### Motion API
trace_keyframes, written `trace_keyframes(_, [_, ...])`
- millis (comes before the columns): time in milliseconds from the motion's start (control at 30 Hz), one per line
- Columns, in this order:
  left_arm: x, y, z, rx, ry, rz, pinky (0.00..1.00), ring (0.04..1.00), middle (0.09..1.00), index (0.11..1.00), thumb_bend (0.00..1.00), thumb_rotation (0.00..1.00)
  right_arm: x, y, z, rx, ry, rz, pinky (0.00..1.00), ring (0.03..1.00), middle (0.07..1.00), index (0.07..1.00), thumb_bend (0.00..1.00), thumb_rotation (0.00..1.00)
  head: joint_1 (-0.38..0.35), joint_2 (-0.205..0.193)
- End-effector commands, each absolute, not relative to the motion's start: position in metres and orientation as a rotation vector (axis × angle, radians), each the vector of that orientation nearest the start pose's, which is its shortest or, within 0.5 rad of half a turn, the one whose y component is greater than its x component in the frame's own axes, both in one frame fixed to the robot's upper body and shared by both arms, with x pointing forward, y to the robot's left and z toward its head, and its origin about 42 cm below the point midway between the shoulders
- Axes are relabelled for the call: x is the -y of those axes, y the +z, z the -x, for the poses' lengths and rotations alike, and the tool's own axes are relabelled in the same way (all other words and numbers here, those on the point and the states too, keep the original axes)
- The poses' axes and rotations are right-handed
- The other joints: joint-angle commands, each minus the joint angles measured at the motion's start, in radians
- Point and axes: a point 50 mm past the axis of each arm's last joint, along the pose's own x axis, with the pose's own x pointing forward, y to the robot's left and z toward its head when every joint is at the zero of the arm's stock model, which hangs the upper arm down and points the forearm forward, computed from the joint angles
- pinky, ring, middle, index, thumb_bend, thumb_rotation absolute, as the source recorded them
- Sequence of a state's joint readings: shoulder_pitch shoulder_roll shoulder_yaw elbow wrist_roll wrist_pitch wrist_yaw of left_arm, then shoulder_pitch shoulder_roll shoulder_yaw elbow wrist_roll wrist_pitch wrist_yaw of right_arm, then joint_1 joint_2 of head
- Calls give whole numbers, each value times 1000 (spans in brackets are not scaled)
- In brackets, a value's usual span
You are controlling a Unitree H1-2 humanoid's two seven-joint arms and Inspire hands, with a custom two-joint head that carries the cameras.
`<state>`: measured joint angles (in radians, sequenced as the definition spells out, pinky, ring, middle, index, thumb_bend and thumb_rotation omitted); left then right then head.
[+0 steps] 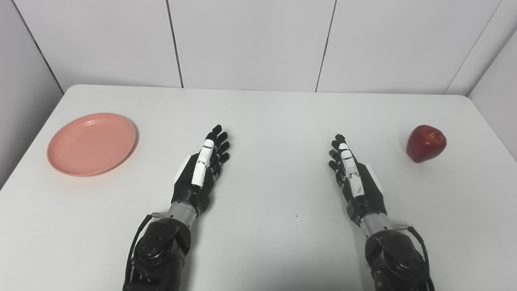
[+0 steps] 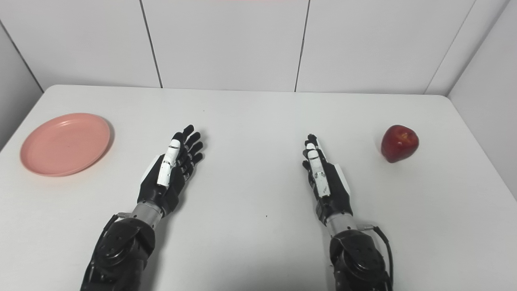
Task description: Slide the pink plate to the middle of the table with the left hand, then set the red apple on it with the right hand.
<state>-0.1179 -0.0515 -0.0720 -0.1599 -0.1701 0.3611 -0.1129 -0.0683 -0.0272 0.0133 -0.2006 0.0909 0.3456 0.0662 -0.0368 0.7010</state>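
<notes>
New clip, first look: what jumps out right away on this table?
Two spots of colour on a white table: a pink plate far left and a red apple far right, both untouched. Between them the black left hand and right hand are held open and empty over the bare middle.

The plate [image 1: 92,144] at left is plain salmon pink; the apple [image 1: 426,143] at right dark red with paler flecks; the table [image 1: 266,121] white; both hands black and white.
</notes>
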Motion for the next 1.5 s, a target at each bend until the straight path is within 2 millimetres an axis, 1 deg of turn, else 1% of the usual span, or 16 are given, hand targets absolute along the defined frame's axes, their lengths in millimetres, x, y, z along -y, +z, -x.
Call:
trace_keyframes(0, [-150,170,-318,-17,-299,213,1000,992,994,981,404,1000,203,161,-306,-2,126,-63,1000,1000,1000,1000,192,1000,1,1])
trace_keyframes(1100, [-151,169,-318,-15,-304,208,1000,994,998,985,398,1000,203,160,-305,-4,127,-58,1000,1000,1000,1000,195,1000,-7,0])
trace_keyframes(1167, [-151,168,-318,-14,-306,204,1000,994,998,986,402,1000,203,160,-305,-4,127,-56,1000,1000,1000,1000,191,1000,3,-8])
trace_keyframes(1267, [-147,165,-318,-12,-302,202,1000,987,992,981,401,1000,206,157,-304,-4,126,-48,1000,1000,1000,1000,194,1000,56,-36])
trace_keyframes(1333, [-144,162,-318,-11,-304,208,1000,985,989,979,395,1000,209,156,-303,-8,126,-49,1000,1000,1000,1000,190,1000,101,-60])
trace_keyframes(1367, [-141,160,-317,-9,-308,212,1000,986,989,979,392,1000,211,155,-302,-10,127,-49,1000,1000,1000,1000,187,1000,145,-82])
trace_keyframes(1400, [-138,158,-317,-7,-311,214,1000,987,990,981,389,1000,213,154,-302,-12,128,-49,1000,1000,1000,1000,185,1000,154,-86])
trace_keyframes(1433, [-135,155,-317,-5,-317,216,1000,989,992,983,389,1000,216,153,-301,-13,128,-49,1000,1000,1000,1000,183,1000,198,-110])
trace_keyframes(1467, [-132,154,-317,-4,-321,218,1000,990,993,986,394,1000,219,152,-300,-14,128,-49,1000,1000,1000,1000,183,1000,206,-115])
